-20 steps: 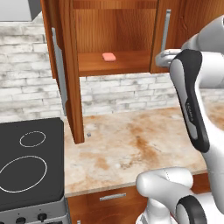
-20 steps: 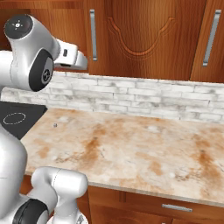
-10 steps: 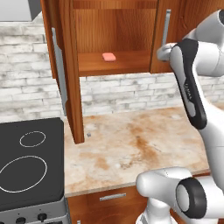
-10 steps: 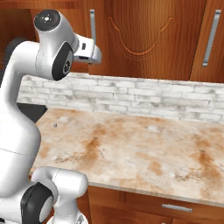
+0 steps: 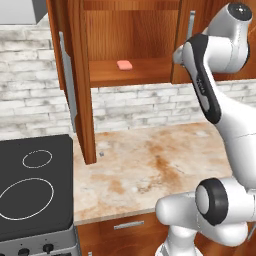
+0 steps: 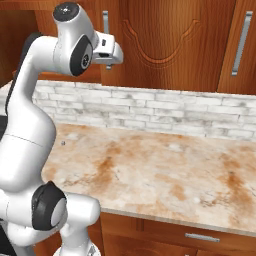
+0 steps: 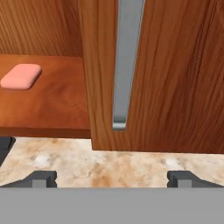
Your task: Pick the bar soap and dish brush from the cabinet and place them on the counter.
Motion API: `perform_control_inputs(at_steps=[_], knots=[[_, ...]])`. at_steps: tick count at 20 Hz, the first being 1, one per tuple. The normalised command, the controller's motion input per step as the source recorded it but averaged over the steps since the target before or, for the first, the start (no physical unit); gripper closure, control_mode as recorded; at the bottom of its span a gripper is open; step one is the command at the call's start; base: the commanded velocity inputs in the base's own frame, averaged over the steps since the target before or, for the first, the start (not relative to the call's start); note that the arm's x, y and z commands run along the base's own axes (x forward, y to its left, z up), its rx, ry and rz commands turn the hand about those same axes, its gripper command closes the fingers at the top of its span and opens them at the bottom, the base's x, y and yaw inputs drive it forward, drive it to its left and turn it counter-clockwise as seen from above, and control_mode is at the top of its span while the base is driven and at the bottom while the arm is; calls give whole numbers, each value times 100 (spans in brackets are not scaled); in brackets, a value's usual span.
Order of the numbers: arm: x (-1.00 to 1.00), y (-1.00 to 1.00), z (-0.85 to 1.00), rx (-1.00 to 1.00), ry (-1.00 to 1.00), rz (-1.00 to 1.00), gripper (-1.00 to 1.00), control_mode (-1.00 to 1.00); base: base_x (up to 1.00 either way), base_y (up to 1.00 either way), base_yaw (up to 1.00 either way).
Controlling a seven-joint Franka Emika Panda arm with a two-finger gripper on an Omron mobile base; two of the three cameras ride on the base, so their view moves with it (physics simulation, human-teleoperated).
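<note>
The pink bar soap (image 5: 124,65) lies on the wooden shelf of the open cabinet (image 5: 135,76); in the hand view the soap (image 7: 21,76) sits at the upper left. My gripper (image 7: 113,178) is open and empty, its tips wide apart. It faces the shut right door's silver handle (image 7: 126,65), to the right of the soap and short of the shelf. From the right base view the gripper (image 6: 114,51) hangs high in front of that door. Below lies the blotched counter (image 5: 150,165). The dish brush is out of view.
The cabinet's left door (image 5: 80,85) stands swung out over the counter's left end. A black stovetop (image 5: 35,190) lies left of the counter. More shut cabinet doors (image 6: 175,45) run to the right, above a brick backsplash (image 6: 165,112).
The arm has risen and moved the hand forward toward the cabinet front, closer to the shut right door. The soap has not moved and the base has stayed put.
</note>
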Motion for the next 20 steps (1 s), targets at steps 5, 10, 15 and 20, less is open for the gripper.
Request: perform_control_inputs(at_steps=[5, 10, 15, 20], knots=[[48, 0, -13, -2, -6, -4, -100, -100, 0, 0, 0], [39, -3, -13, -1, -10, -3, -100, -100, 0, 0, 0], [38, -4, -8, -1, -7, -2, -100, -100, 0, 0, 0], [41, -4, -4, 0, -5, -2, -100, -100, 0, 0, 0]])
